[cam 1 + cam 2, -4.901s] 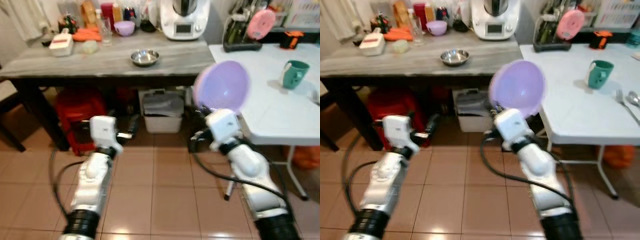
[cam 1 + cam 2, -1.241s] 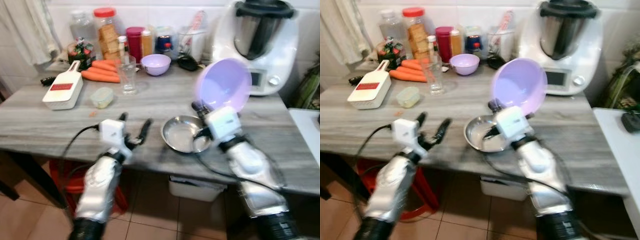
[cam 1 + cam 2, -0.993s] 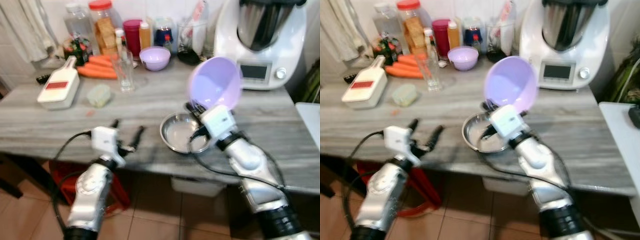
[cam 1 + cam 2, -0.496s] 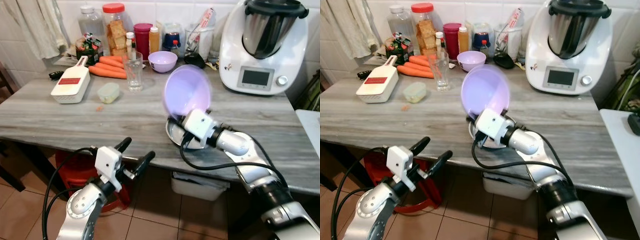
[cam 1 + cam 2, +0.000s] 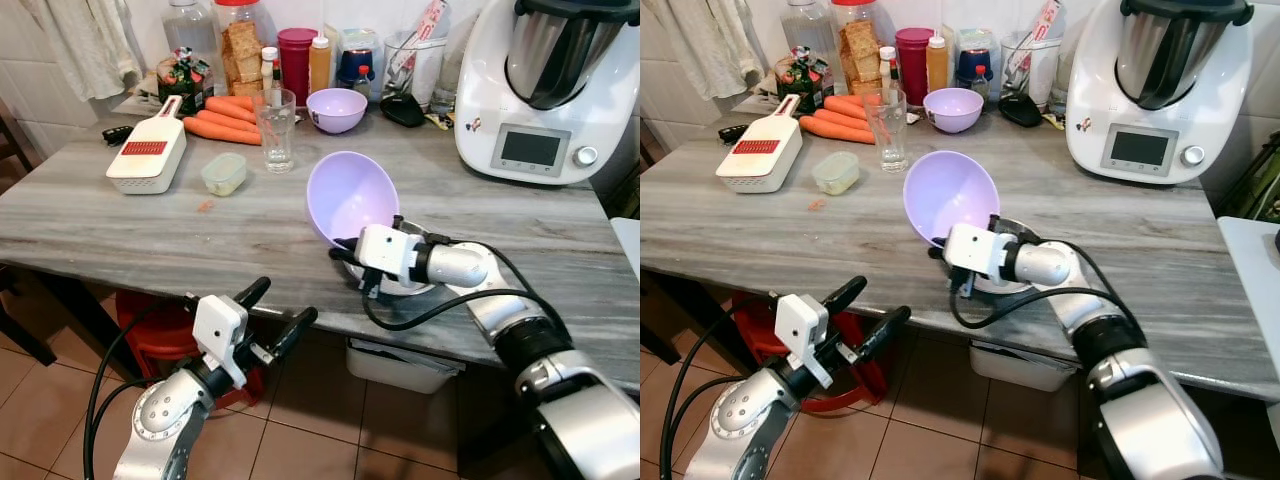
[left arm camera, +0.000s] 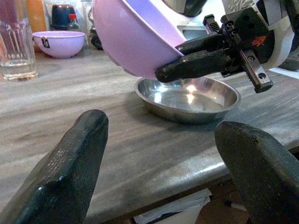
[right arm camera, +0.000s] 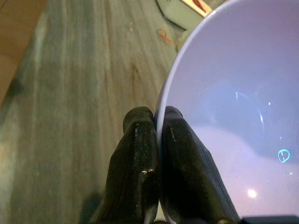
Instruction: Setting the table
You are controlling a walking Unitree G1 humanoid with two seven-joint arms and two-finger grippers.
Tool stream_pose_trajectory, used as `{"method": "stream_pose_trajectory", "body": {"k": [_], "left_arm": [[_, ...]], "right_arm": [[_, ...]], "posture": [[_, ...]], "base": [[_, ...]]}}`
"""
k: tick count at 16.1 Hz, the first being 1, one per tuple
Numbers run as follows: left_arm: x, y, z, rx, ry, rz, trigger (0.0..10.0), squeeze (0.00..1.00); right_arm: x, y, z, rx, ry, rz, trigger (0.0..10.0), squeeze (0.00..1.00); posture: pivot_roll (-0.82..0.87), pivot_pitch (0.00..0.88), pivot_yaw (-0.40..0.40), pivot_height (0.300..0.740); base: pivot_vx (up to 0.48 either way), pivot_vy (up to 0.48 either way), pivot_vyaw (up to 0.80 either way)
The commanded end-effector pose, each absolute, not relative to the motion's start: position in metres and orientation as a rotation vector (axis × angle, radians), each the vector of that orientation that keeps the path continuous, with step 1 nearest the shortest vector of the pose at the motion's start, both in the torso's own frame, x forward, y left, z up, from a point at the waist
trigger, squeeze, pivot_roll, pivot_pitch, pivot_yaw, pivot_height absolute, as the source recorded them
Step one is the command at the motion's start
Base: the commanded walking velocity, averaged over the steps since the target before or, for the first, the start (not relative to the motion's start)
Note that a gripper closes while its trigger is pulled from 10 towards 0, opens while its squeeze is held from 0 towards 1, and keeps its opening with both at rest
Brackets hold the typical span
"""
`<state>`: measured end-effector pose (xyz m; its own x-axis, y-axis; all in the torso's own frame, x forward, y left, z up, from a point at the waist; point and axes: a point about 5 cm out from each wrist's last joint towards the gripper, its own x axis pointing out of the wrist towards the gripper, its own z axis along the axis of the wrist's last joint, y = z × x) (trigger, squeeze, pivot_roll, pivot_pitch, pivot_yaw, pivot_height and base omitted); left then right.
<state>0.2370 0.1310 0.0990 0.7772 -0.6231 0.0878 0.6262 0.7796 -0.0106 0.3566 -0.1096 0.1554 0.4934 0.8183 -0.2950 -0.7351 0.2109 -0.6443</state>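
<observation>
Since half a second ago the lilac bowl has dropped from a near-upright pose to a lower tilt over the steel dish, its hollow facing up and toward the robot's right, and the right arm has stretched lower across the grey wood-grain desk. The right gripper is clamped on the bowl's rim, one black finger inside and one outside (the right wrist view shows the two fingers pressed together with the rim between them). The bowl hangs above the far left edge of the steel dish, which sits on the desk near its front edge; from the left wrist view the bowl's underside looks clear of the dish, though only just. The left gripper is above and in front of the desk edge, its two fingers spread wide and holding nothing. Farther back on the desk stand a drinking glass, a small lilac bowl, carrots, a white grater with a red label, a small lidded container and jars against the tiled wall. A white kitchen machine with a dark jug stands at the robot's right rear of the desk. Under the desk a red stool and a white bin are partly visible.
</observation>
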Motion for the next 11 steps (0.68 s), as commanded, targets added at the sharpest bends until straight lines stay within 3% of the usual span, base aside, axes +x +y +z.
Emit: {"method": "stream_pose_trajectory", "body": {"k": [1,5,11], "left_arm": [[0.2349,0.1310,0.1016,-0.033,-0.084,-0.693,10.0,0.00],[0.2308,0.1300,0.1029,-0.037,-0.076,-0.704,10.0,0.00],[0.2286,0.1288,0.1047,-0.041,-0.069,-0.710,10.0,0.00]], "right_arm": [[0.3590,-0.1072,0.1626,-0.860,-0.149,1.092,10.0,0.00],[0.3593,-0.1155,0.1564,-0.993,-0.182,1.088,10.0,0.00],[0.3600,-0.1124,0.1552,-1.007,-0.227,1.062,10.0,0.00]], "posture": [[-0.02,0.063,0.023,0.740],[0.00,0.075,0.027,0.740],[0.01,0.088,0.033,0.740]], "base": [[0.000,0.000,0.00],[0.000,0.000,0.00],[0.000,0.000,0.00]]}}
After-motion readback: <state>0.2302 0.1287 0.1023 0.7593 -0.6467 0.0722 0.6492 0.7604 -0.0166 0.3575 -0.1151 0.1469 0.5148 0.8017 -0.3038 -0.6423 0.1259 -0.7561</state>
